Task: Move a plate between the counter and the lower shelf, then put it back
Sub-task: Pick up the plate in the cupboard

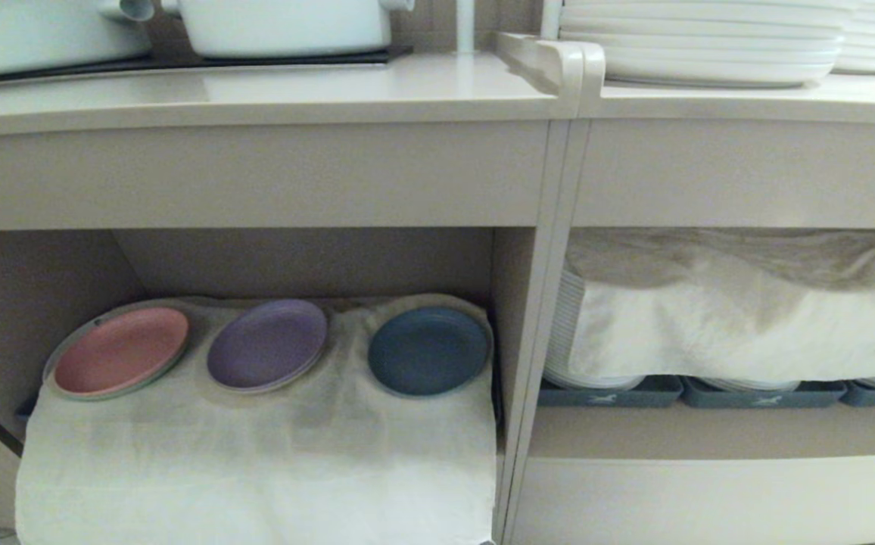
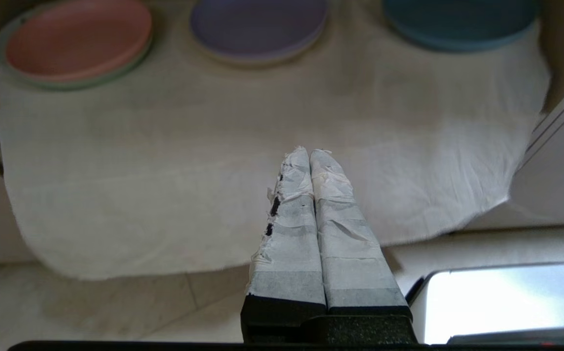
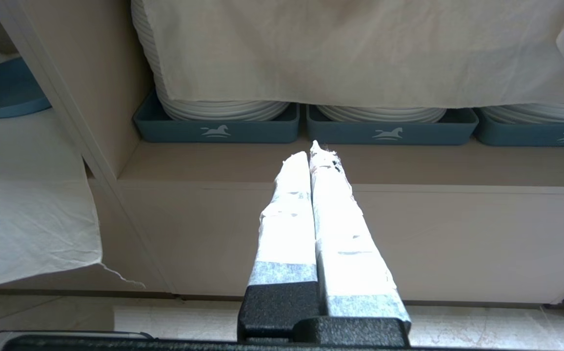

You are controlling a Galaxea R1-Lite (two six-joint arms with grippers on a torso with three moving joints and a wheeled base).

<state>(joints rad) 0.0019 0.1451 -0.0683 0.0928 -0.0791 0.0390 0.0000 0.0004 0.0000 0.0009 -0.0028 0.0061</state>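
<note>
Plate point(image 1: 428, 350) lying on white cloth point(image 1: 256, 454) in lower shelf point(image 1: 309, 261), beside purple plate point(image 1: 266, 344). Left gripper point(image 2: 310, 152) fingers pressed together, empty, before cloth. Right gripper point(image 3: 312, 148) likewise closed, empty.

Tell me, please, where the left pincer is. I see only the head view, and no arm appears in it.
Observer: The left pincer is shut and empty. It is in front of the hanging part of the white cloth.
Operator: Does it point at the blue plate?
Observer: Not straight. In the left wrist view, the blue plate lies off to one side of the fingers' line, and the purple plate is nearer to that line.
Operator: And the right pincer?
Observer: The right pincer is also shut and empty. It faces the blue trays in the neighbouring compartment.
</note>
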